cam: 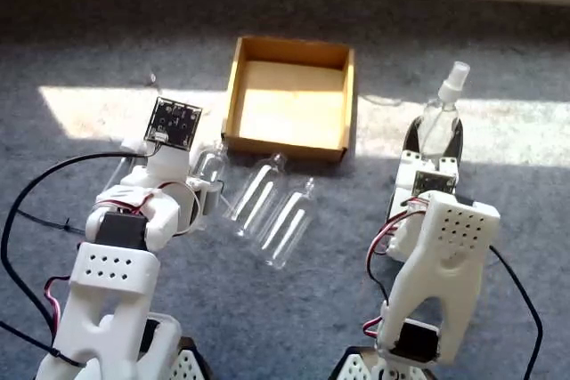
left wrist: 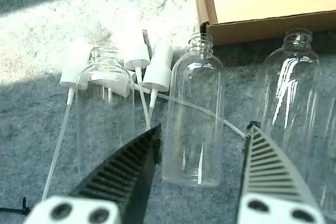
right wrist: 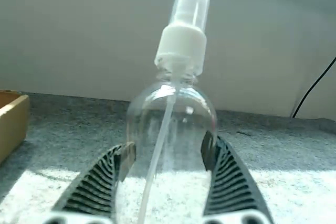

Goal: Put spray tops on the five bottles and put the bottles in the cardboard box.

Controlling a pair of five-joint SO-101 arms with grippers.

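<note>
Lower left of the high view: the left gripper [cam: 207, 187] is low over the grey cloth [cam: 303, 309], fingers spread wide. An uncapped bottle [left wrist: 194, 111] lies between them with a gap on each side, so nothing is gripped. A fourth bottle [left wrist: 105, 116] lies beside it, with loose spray tops [left wrist: 137, 56] at its neck, their thin tubes trailing across the cloth.

Centre frame: a second bottle [cam: 258, 191] and a third bottle [cam: 289, 222] lie side by side, close together. Both are bare-necked, with their necks pointing toward the box.

Right side, mid-height: the right gripper [cam: 434, 147] has its fingers [right wrist: 215, 174] pressed on either side of the capped bottle [cam: 440, 124]. The bottle stands upright with its white spray top [cam: 455, 77] seated on the neck. In the wrist view the dip tube runs down inside the clear body.

Upper centre, farthest back: the cardboard box [cam: 285, 145] sits open. It is just beyond the lying bottles and well apart from the capped one.
</note>
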